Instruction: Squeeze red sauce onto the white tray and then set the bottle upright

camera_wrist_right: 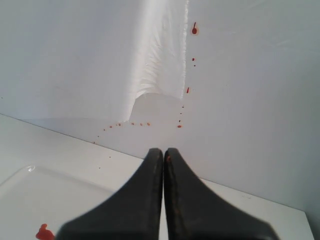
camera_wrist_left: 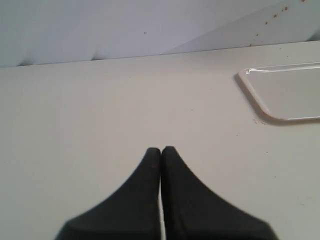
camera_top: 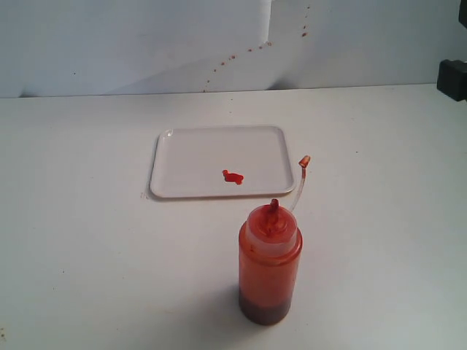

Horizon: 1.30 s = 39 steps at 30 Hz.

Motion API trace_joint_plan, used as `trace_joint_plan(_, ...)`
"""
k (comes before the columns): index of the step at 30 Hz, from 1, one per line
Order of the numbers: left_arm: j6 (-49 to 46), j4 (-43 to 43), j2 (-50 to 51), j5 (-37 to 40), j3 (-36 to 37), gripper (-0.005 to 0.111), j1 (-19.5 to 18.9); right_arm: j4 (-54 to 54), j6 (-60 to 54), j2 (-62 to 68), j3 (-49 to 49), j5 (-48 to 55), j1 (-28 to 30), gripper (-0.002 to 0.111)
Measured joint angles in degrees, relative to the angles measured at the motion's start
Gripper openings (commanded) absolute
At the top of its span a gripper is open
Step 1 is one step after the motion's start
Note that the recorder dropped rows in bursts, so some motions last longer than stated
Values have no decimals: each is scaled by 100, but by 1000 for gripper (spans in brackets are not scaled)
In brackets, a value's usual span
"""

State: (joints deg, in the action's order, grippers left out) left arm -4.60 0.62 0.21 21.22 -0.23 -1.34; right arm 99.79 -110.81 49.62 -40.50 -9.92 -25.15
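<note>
Two black grippers flank the scene, and neither has hold of anything. On the left, the left gripper [camera_wrist_left: 161, 150] hangs over the bare white table [camera_wrist_left: 100, 125], its dark tapered fingers pressed flat together with nothing between them. A corner of the flat rectangular white plastic tray [camera_wrist_left: 290, 90] shows well apart from its tips.

In the exterior view the tray lies flat near the middle of the table, its rounded corners and low raised rim all in sight. A small glossy bright-red blob of sauce [camera_top: 233, 176] sits on the tray's floor, toward the near edge and right of centre.

In front of the tray's near right corner, apart from it, the translucent orange-red plastic squeeze bottle [camera_top: 269, 266] stands upright on the table, darker red at its base, pointed nozzle up. Its thin tethered cap [camera_top: 304, 161] is off the nozzle and arcs up to the right, ending just beside the tray's right rim.

On the right, the right gripper [camera_wrist_right: 164, 151] is likewise closed and empty, fingers touching. It faces the white backdrop [camera_wrist_right: 250, 100], which is flecked with tiny red specks.
</note>
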Motion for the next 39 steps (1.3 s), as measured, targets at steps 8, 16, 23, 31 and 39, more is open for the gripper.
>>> trace_joint_plan(8, -10, 0, 0, 0, 0, 2, 0, 0, 0, 0, 0, 0, 0, 1)
trace_joint_plan(16, -10, 0, 0, 0, 0, 2, 350, 0, 0, -92, 0, 0, 0, 1)
trace_joint_plan(23, -10, 0, 0, 0, 0, 2, 190, 0, 0, -706, 0, 0, 0, 1)
trace_joint_plan(31, -10, 0, 0, 0, 0, 2, 169, 0, 0, -1539, 0, 10, 197, 1)
trace_joint_plan(39, -10, 0, 0, 0, 0, 2, 169, 0, 0, -2171, 0, 0, 1178, 1)
